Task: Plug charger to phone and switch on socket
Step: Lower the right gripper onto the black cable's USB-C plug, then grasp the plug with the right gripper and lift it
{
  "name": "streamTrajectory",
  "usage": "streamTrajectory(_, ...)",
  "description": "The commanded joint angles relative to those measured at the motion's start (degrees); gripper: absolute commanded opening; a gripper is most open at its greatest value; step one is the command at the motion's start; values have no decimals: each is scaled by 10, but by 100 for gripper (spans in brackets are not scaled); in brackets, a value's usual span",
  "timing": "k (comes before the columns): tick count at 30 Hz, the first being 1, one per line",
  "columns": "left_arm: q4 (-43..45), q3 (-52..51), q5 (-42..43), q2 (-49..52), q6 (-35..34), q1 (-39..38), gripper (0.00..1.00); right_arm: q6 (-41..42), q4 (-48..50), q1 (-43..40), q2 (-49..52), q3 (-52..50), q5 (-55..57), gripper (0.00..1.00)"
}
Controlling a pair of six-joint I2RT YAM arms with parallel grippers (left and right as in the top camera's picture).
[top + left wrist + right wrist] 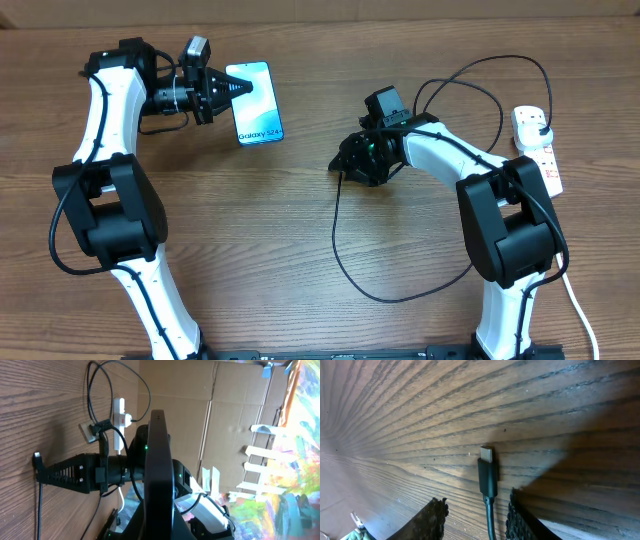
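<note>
While the wooden desk [300, 250] carries everything, the left gripper [222, 88], near its far edge and left of the middle, has its jaws clamped on an edge of the phone [256, 103], whose lit screen reads "Galaxy S24+". The white socket [545, 160] lies along the desk's right edge toward the far corner, its red marks too small to read, and the black charger [338, 240] loops from it across the desk's middle. There the right gripper [347, 165] stands with jaws apart on either side of the charger's plug tip [487, 455], which lies flat on the wood.
</note>
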Motion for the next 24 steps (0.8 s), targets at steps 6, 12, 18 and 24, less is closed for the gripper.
streamTrajectory(6, -2, 6, 33, -1, -4, -4, 4, 0, 0, 2, 5, -12, 20, 42)
streamTrajectory(12, -2, 6, 34, -1, -4, -4, 4, 2, -1, 2, 5, -12, 23, 41)
streamTrajectory(18, -2, 6, 34, -1, -4, -4, 4, 2, 0, 2, 14, -12, 27, 41)
streamTrajectory(24, -2, 6, 34, -1, -4, -4, 4, 18, 3, 2, 31, -12, 27, 37)
